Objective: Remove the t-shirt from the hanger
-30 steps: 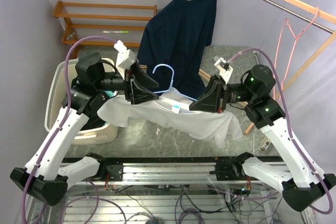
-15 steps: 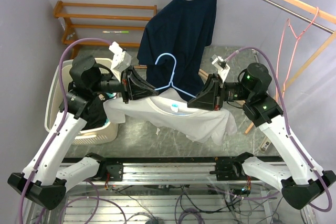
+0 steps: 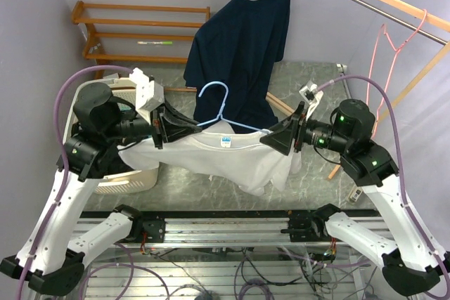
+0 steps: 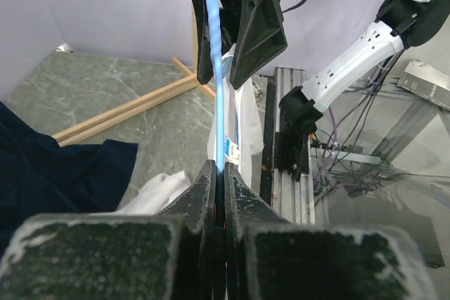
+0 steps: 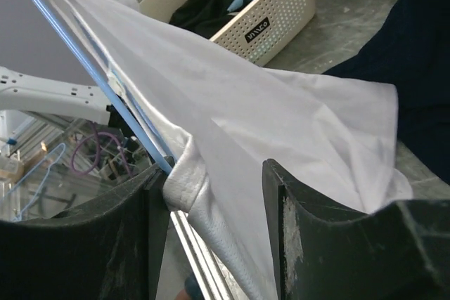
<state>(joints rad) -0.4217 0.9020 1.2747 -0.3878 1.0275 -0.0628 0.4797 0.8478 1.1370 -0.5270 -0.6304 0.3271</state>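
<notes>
Lilac walls box in a grey marbled counter (image 3: 316, 82), where a dark navy t-shirt (image 3: 239, 47) hangs at 12 o'clock and a white perforated plastic laundry basket (image 5: 281, 12) sits at 9 o'clock. The white cotton t-shirt (image 3: 225, 156) is at the centre, still threaded on the light-blue wire hanger (image 4: 216, 75), whose hook stands up through the collar. Over the last second the left arm has risen, the right has dropped, and they have drawn apart. The shirt, which a second ago hung draped between the grippers, now spans taut between them, with only its hem drooping toward 5 o'clock. The left gripper (image 3: 190, 123), at 9 o'clock of the hanger, is pinched tight on the blue wire, with no gap showing between its fingers in the wrist view. The right gripper (image 3: 273, 137), at 3 o'clock, has its fingers (image 5: 330, 244) standing apart. The shirt's bunched shoulder and the hanger's tip lie between them against one side, and whether that shoulder is actually clamped cannot be told. The stretch probably sets up the release: with the wire anchored on one side, the opposite shoulder looks ready to be slipped off the hanger's end. Nothing has come free yet.
</notes>
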